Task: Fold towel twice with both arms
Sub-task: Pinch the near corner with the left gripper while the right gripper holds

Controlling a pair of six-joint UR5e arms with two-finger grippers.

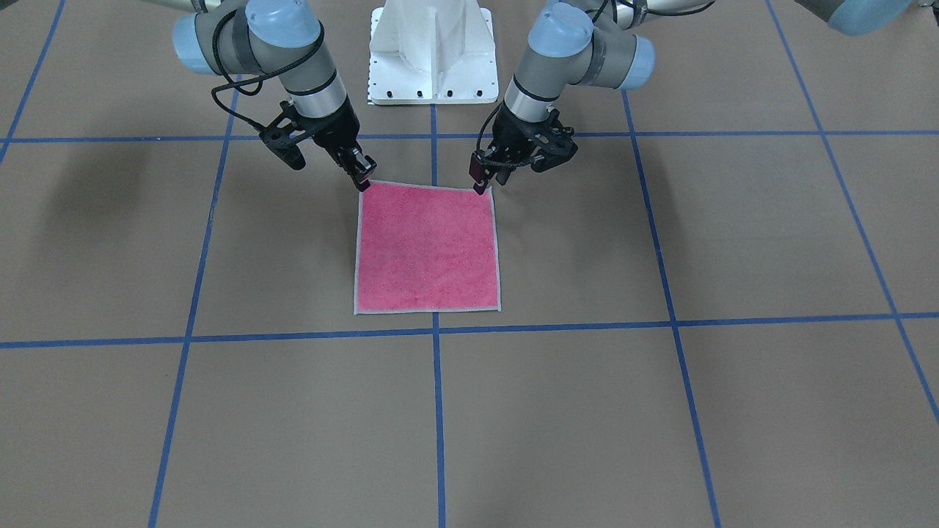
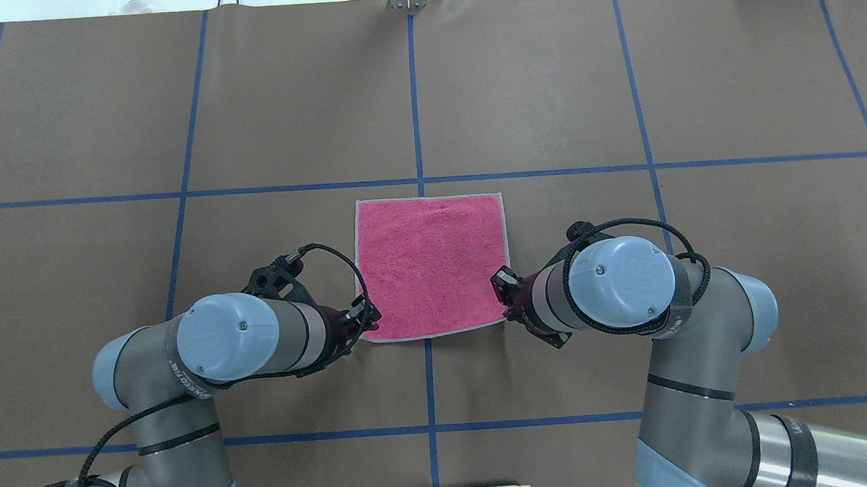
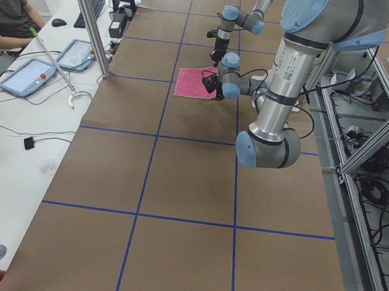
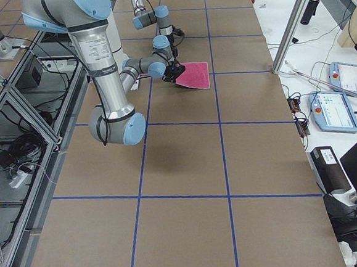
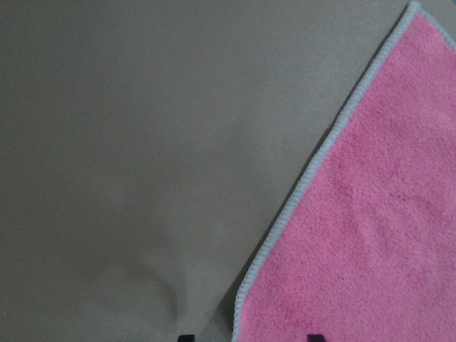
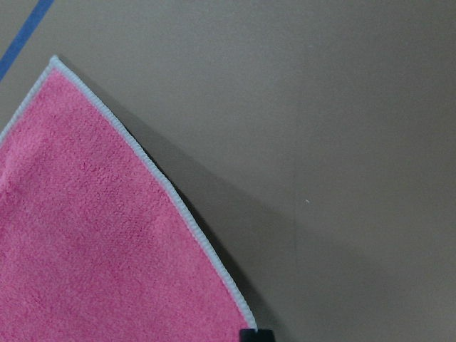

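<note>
One towel [image 1: 428, 249] corner is pinched by the right claw [image 1: 364, 183]; the spread left claw [image 1: 481, 185] straddles another

Pink towel [image 2: 433, 266] edged in light grey, on brown worktop [image 2: 544, 78] gridded with blue lines [image 2: 414, 86]; silver-grey arms [image 2: 283, 347] with light blue caps [image 2: 221, 335].

towel [image 5: 370, 235] cropped by wrist views' edges, right end effector [image 1: 364, 182] grip too small to judge

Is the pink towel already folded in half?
No, the towel lies flat on the table as one open square, pink face up, with no fold line.
</note>
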